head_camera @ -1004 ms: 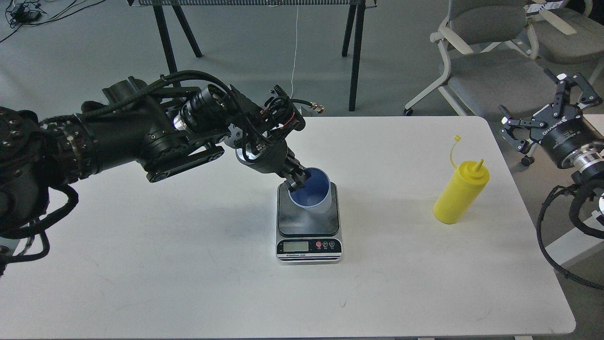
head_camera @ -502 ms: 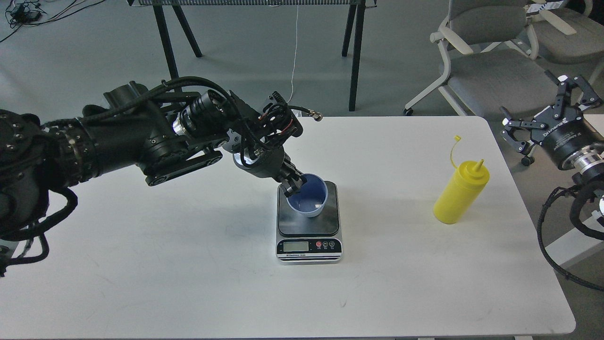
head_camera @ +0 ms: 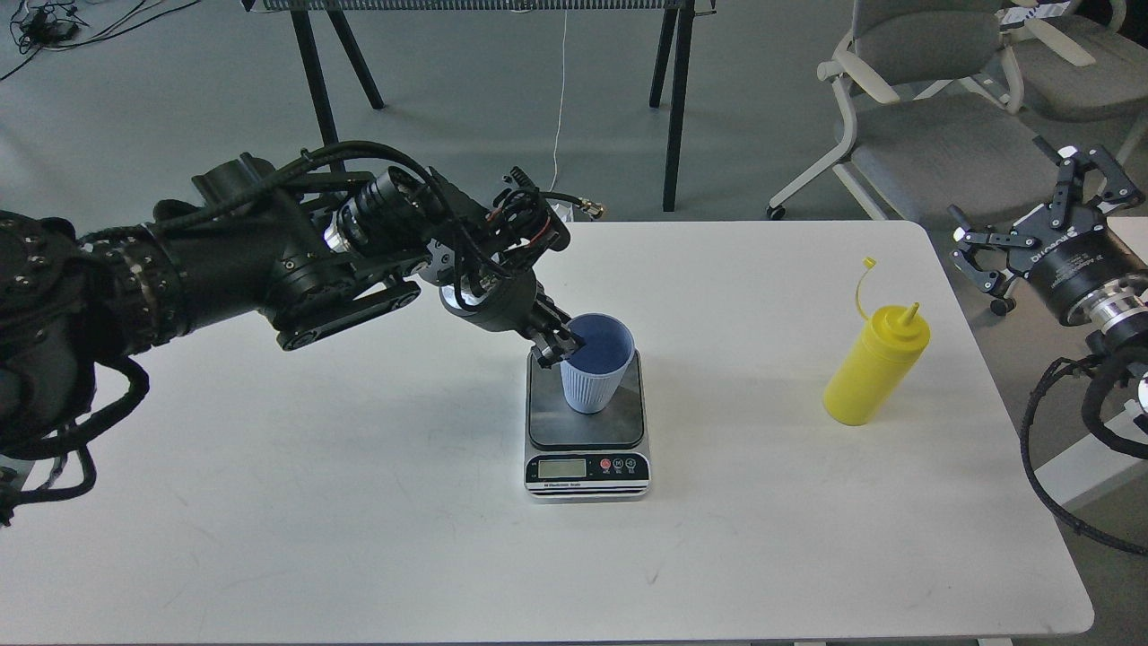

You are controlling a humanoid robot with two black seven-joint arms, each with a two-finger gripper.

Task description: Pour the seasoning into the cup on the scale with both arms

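Setting the cup on the scale, seasoning untouched.

My left gripper [head_camera: 558, 345] pinches the near-left rim of the cup [head_camera: 595, 375], which stands upright on the scale [head_camera: 585, 429]; next I judge I must let go and clear off. The seasoning [head_camera: 874, 363] stands well right of those fingers, down-left of my spread, empty right gripper [head_camera: 1031, 220].

It looks like an office or lab: a white bench [head_camera: 359, 502], grey office chairs [head_camera: 942, 135] behind the right hand [head_camera: 1045, 229], grey floor, loose cables [head_camera: 54, 22].
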